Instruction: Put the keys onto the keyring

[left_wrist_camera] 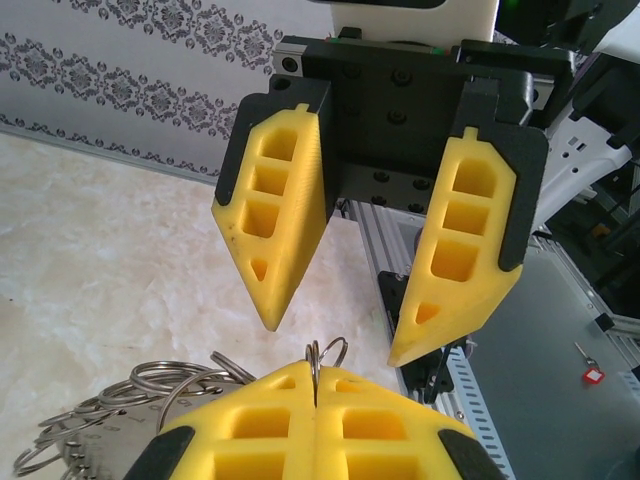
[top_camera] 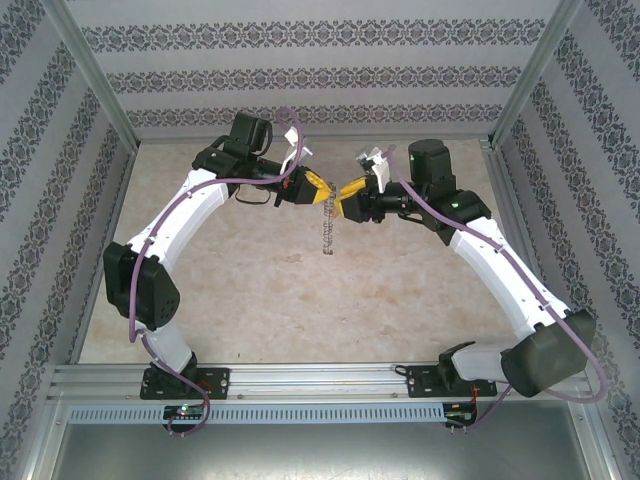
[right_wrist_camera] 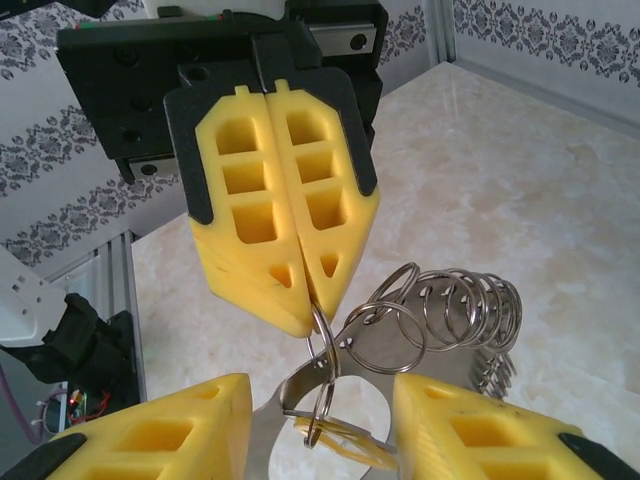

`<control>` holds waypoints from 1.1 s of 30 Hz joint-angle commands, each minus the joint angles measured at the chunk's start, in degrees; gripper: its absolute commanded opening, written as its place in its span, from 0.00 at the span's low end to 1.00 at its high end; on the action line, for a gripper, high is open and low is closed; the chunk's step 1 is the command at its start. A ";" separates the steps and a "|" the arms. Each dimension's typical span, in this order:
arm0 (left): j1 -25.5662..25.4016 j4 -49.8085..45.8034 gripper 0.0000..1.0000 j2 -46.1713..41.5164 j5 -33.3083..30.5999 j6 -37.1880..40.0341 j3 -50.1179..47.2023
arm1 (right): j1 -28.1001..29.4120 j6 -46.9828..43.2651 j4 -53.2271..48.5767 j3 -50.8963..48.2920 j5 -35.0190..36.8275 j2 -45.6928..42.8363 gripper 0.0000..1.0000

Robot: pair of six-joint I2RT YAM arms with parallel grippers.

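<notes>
Writing: small red tag (left_wrist_camera: 592,375) lies on the grey sheet past the rail in the left wrist view, any print on it too small to read. Walls (top_camera: 320,35) carry a repeating dark floral border.

Left gripper (right_wrist_camera: 308,318) has its yellow fingers pressed flat together, tips pinching a thin loop of the keyring (right_wrist_camera: 450,305). The keyring hangs from that pinch in mid-air over the marbled table (top_camera: 250,300), its stacked silvery rings fanning away to one side. From above it shows as a short dangling strand between the two arms, over the table's far half.

Right gripper (right_wrist_camera: 320,385) faces the left one tip to tip, jaws part-way apart, one finger either side of the hanging loops. Gold-headed key (right_wrist_camera: 340,440) dangles on a small ring between those fingers, just below the left tips; cannot tell whether either finger touches it. A flat silvery piece partly covers that small ring. Purple cable (top_camera: 131,320) runs along the left arm
</notes>
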 commanded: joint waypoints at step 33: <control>-0.52 13.65 0.00 -4.09 -0.71 -8.01 -4.54 | 7.57 -3.83 -3.15 3.46 4.91 5.35 0.00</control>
